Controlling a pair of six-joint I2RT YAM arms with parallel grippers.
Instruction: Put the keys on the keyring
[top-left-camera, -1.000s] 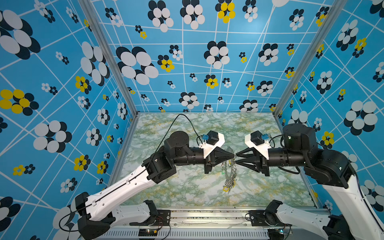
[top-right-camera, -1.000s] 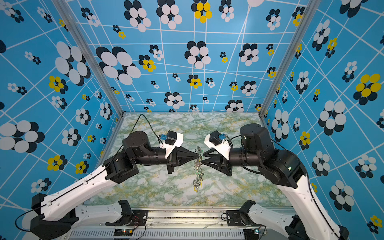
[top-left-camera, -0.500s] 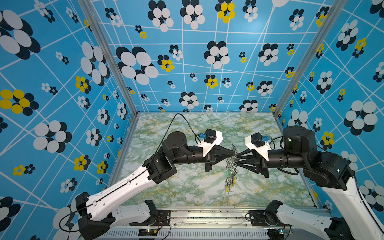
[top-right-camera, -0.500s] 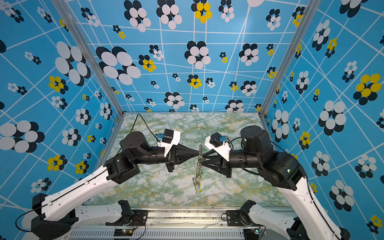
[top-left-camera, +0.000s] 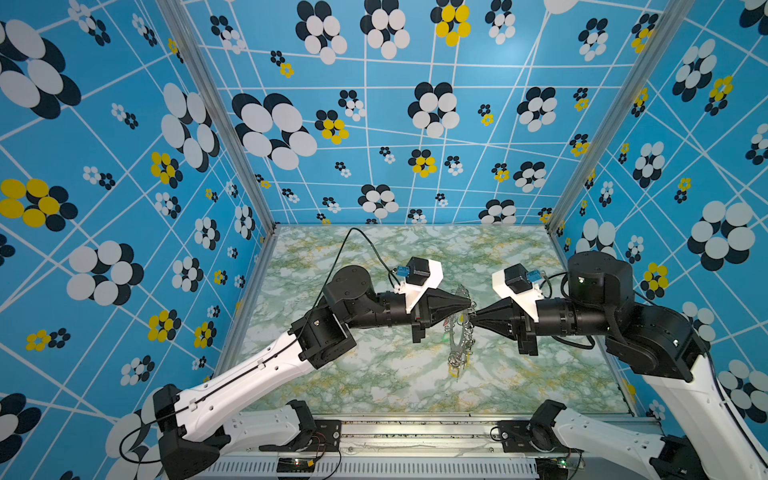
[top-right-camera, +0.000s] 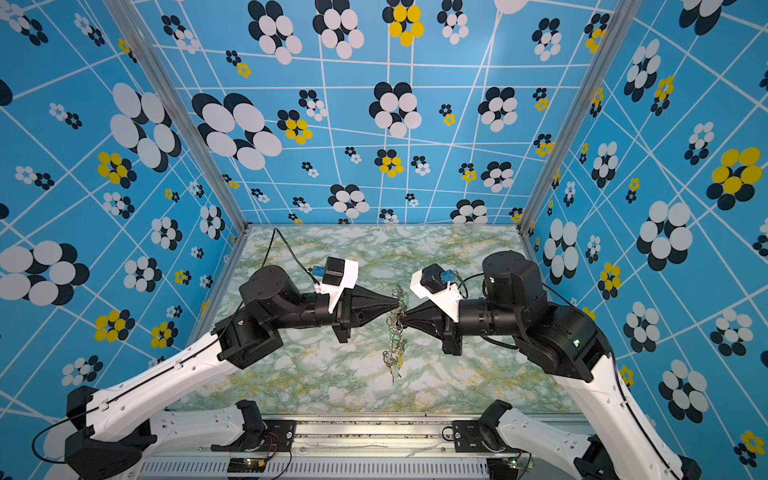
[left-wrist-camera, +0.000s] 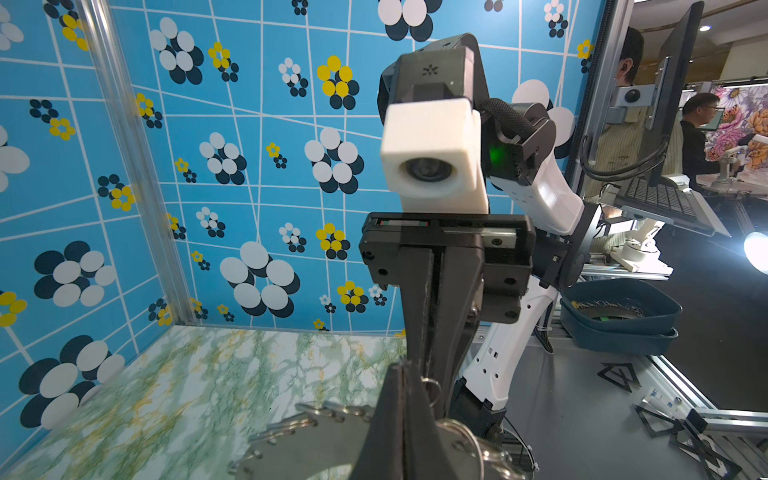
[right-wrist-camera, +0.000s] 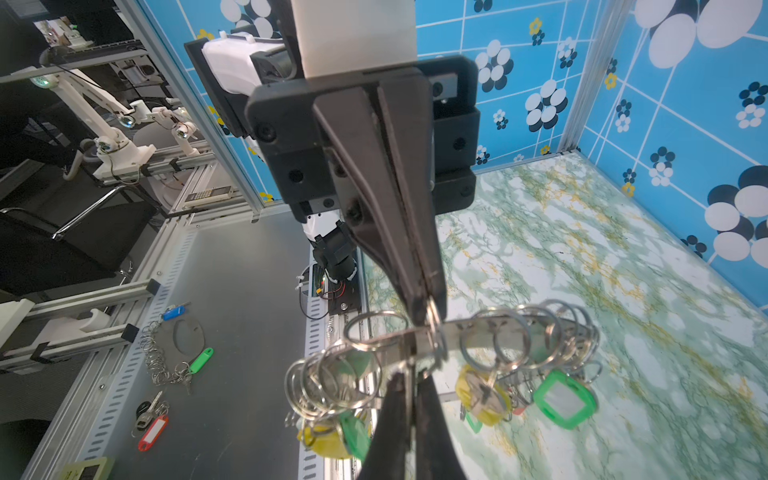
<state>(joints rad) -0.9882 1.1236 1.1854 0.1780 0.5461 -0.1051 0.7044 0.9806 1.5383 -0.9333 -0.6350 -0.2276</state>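
Currently one keyring (top-left-camera: 454, 340) hangs upright above the worktop (top-left-camera: 374, 374), pinched at its rim from opposite sides by two units: the left end effector (top-left-camera: 471, 306) and the right end effector (top-left-camera: 476, 314).

Flat grey keyring (right-wrist-camera: 478, 332) edge-on above counter (right-wrist-camera: 623, 291). The left gripper (right-wrist-camera: 428, 309) fingers pinch its rim; the right gripper (right-wrist-camera: 409, 370) fingers are closed opposite. Hanging: green tag (right-wrist-camera: 563, 399), yellow tag (right-wrist-camera: 478, 395).

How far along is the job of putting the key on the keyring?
Done: the keyring hangs above the table. In hand: the left gripper and right gripper both pinch its rim, shut. Remaining: no black-tagged key shows on it or in either gripper, so the threading is not yet done.
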